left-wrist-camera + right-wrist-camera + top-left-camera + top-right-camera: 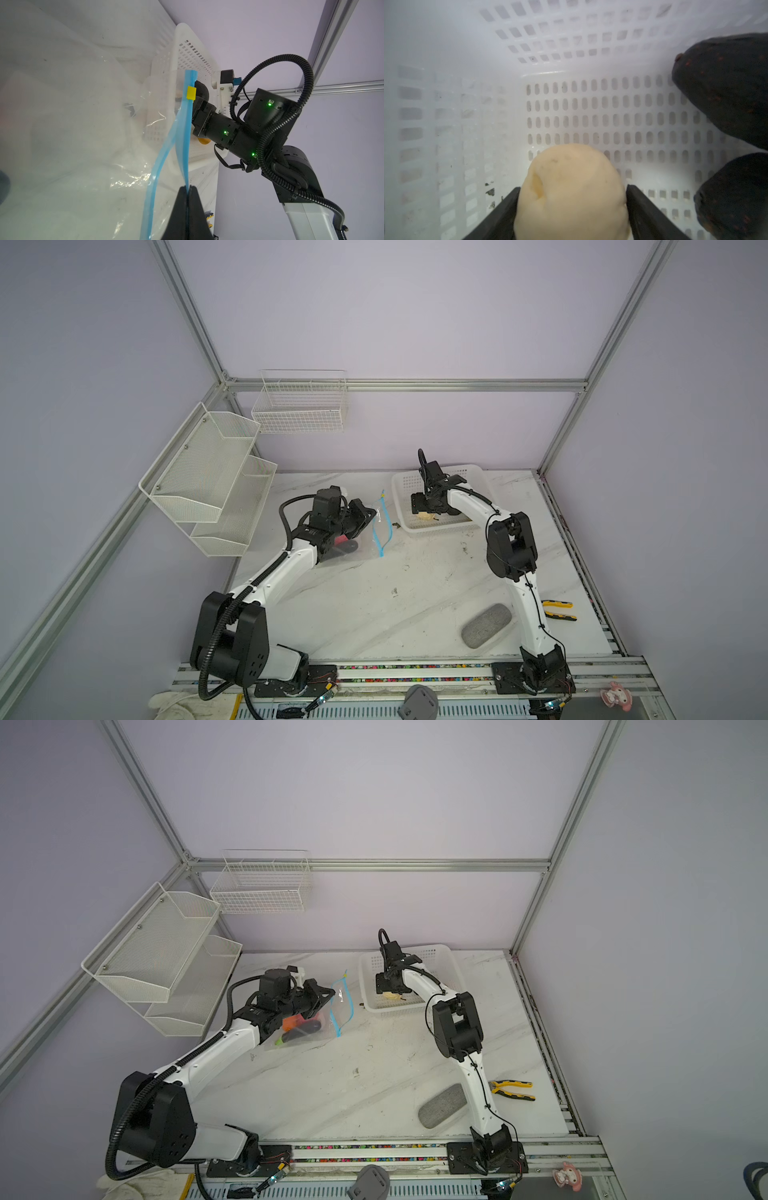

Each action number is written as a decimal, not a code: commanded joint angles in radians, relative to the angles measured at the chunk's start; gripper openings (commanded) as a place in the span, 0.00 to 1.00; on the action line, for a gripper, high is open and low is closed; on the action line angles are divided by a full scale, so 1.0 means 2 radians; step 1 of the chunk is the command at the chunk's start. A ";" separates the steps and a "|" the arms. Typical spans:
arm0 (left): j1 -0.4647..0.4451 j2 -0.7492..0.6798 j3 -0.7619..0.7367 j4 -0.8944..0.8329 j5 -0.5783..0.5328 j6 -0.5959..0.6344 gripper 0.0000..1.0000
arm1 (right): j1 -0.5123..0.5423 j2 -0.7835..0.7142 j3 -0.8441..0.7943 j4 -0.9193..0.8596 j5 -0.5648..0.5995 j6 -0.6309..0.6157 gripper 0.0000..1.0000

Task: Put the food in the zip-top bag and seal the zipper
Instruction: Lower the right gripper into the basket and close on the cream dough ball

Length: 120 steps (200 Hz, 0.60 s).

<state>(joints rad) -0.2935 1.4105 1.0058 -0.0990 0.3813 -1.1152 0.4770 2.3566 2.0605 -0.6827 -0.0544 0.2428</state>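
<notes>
Left of centre, the bag (326,1017) of orange and black food (302,1030) is pinched at the zipper (185,135) by the left gripper (188,188), jaws closed. Right of it, in the basket (591,114), cream food (571,199) is flanked by the right gripper (573,187), jaws wide.

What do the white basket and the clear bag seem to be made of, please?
White basket: likely rigid moulded plastic, matte; even rows of slots. Zip-top bag: thin glossy plastic film, apparently; it creases, glints and is see-through.
</notes>
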 commanded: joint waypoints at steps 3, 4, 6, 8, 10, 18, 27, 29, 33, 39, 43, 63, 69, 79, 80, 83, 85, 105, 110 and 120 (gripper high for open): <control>0.004 -0.003 0.017 0.004 0.003 0.009 0.00 | 0.003 -0.028 -0.025 0.002 -0.026 0.006 0.79; 0.004 -0.003 0.017 0.004 0.003 0.009 0.00 | 0.003 -0.029 -0.026 0.003 -0.027 0.006 0.79; 0.004 -0.003 0.016 0.004 0.003 0.009 0.00 | 0.003 -0.030 -0.026 0.003 -0.028 0.006 0.79; 0.004 -0.003 0.016 0.004 0.003 0.009 0.00 | 0.003 -0.031 -0.029 0.004 -0.029 0.006 0.79; 0.004 -0.003 0.016 0.004 0.003 0.009 0.00 | 0.003 -0.032 -0.030 0.005 -0.031 0.006 0.79; 0.004 -0.003 0.015 0.004 0.003 0.009 0.00 | 0.003 -0.037 -0.037 0.009 -0.037 0.007 0.79; 0.004 -0.003 0.014 0.004 0.004 0.009 0.00 | 0.003 -0.040 -0.042 0.011 -0.042 0.008 0.80; 0.003 -0.003 0.014 0.004 0.003 0.009 0.00 | 0.002 -0.040 -0.043 0.011 -0.042 0.008 0.80; 0.004 -0.003 0.013 0.004 0.003 0.009 0.00 | 0.003 -0.041 -0.045 0.012 -0.044 0.008 0.80; 0.004 -0.003 0.012 0.005 0.003 0.009 0.00 | 0.003 -0.043 -0.047 0.012 -0.048 0.008 0.81; 0.004 -0.004 0.012 0.005 0.003 0.009 0.00 | 0.003 -0.044 -0.049 0.013 -0.049 0.008 0.81; 0.004 -0.005 0.010 0.006 0.003 0.009 0.00 | 0.003 -0.042 -0.043 0.000 -0.046 -0.005 0.83; 0.004 -0.006 0.010 0.006 0.003 0.009 0.00 | 0.004 -0.040 -0.037 -0.007 -0.033 -0.012 0.83; 0.004 -0.007 0.011 0.006 0.003 0.010 0.00 | 0.006 -0.037 -0.030 -0.015 -0.012 -0.020 0.84; 0.004 -0.007 0.011 0.006 0.003 0.010 0.00 | 0.006 -0.037 -0.030 -0.015 -0.010 -0.021 0.84; 0.004 -0.007 0.011 0.006 0.003 0.010 0.00 | 0.006 -0.037 -0.028 -0.017 -0.006 -0.023 0.84; 0.004 -0.007 0.010 0.006 0.003 0.010 0.00 | 0.005 -0.036 -0.027 -0.019 -0.003 -0.025 0.84; 0.004 -0.010 0.010 0.004 0.002 0.012 0.00 | 0.005 -0.024 -0.011 -0.035 0.029 -0.057 0.87; 0.004 -0.012 0.010 0.002 0.002 0.012 0.00 | 0.006 -0.022 -0.011 -0.037 0.032 -0.065 0.88; 0.004 -0.013 0.008 0.002 0.000 0.013 0.00 | 0.006 -0.019 -0.007 -0.042 0.035 -0.088 0.92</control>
<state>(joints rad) -0.2935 1.4101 1.0058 -0.0990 0.3809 -1.1149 0.4835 2.3096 2.0151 -0.7029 -0.0525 0.1791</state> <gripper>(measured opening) 0.047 0.888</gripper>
